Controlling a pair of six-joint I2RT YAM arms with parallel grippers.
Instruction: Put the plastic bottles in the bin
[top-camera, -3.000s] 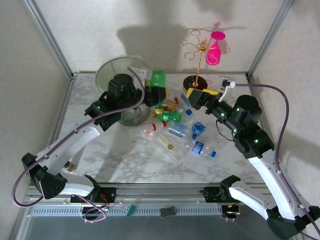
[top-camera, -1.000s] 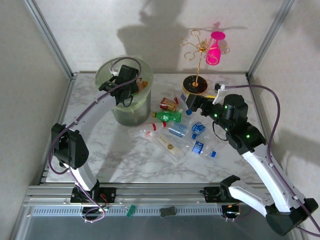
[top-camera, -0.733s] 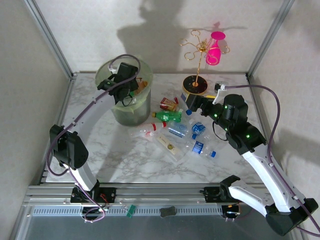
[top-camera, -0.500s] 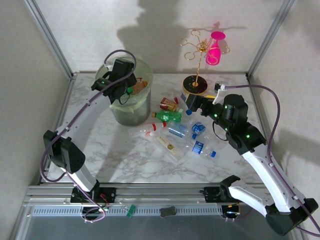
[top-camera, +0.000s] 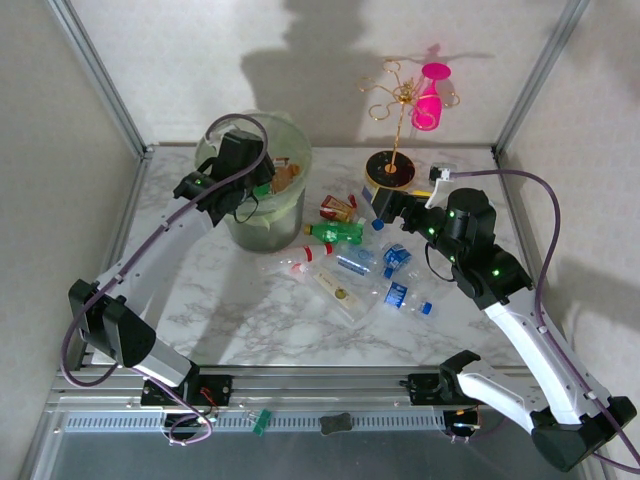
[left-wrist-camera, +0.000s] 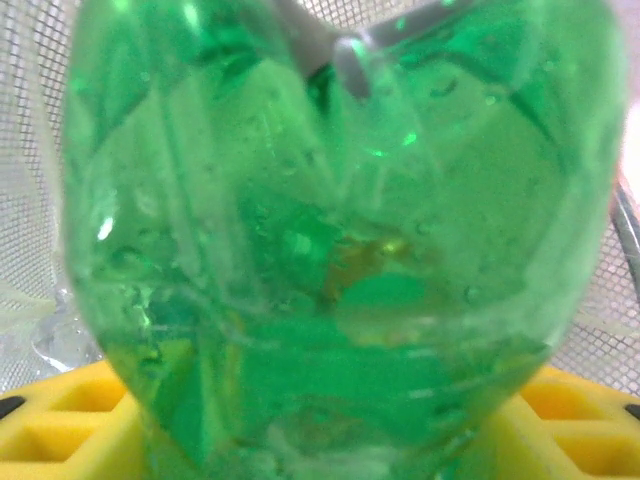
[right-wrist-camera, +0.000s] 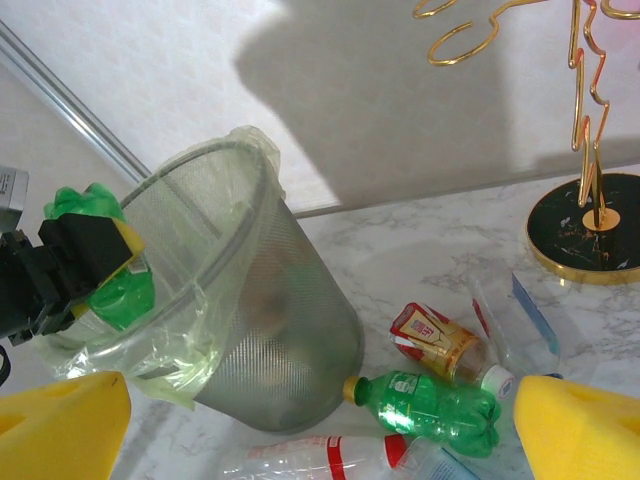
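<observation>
One crushed green bottle (left-wrist-camera: 340, 250), likely light, thin-walled and springy, is pinched mid-body by the left gripper (top-camera: 255, 180) at the bin (right-wrist-camera: 250, 330) rim, while the right gripper (right-wrist-camera: 320, 425) hangs wide open near the loose bottles (top-camera: 340, 232), best taken mid-body too.

I see bare desk (top-camera: 230, 300) near side & L of the bottle pile (top-camera: 360, 262). Gold stand (top-camera: 392, 165) blocks far R. L jaws w/ green bottle (left-wrist-camera: 330, 250) crowd bin (top-camera: 268, 226) mouth.
</observation>
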